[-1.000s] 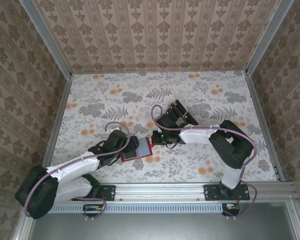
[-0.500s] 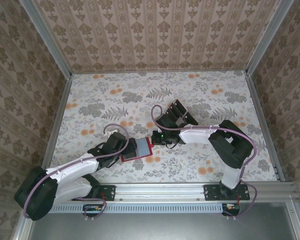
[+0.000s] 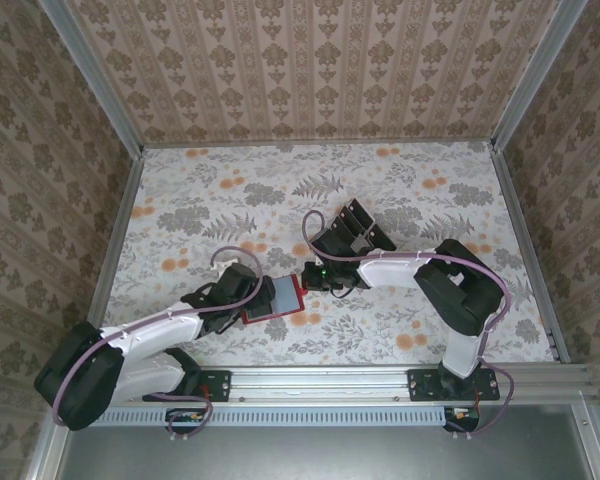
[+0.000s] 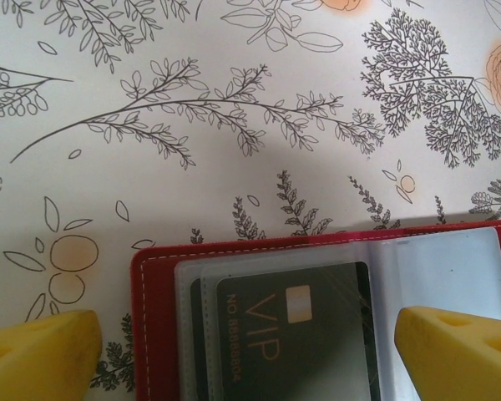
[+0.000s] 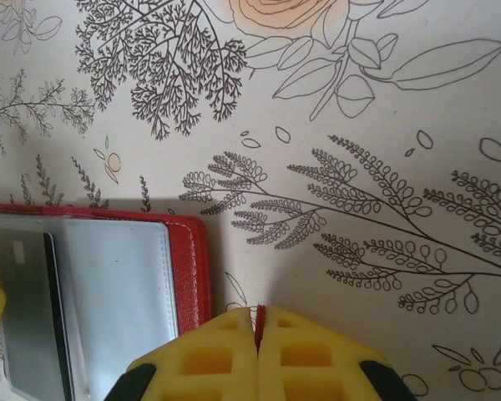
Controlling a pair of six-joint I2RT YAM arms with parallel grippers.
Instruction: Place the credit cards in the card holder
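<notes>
The left claw (image 4: 249,351) stood wide apart and empty, straddling the left end of the card holder (image 4: 154,317). The right claw (image 5: 257,334) was pressed together on a thin red strip at the holder's right edge, apparently pinning it open on the tabletop (image 3: 430,180). A VIP card (image 4: 292,334) sat in a clear sleeve, so one insertion looked done. The next move would be to fetch another from the credit cards (image 3: 355,228) just beyond, with a fine pinch on the edge.

Soft, even light fills the top view; the worktop (image 3: 410,180) shows only faint shadows. In the left wrist view, the card holder (image 4: 154,334) throws a pale shadow toward 12 o'clock, its clear sleeves gleam milky, and the yellow fingertips (image 4: 33,355) of the left claw (image 4: 249,338) blur at 7 and 4 o'clock.
</notes>
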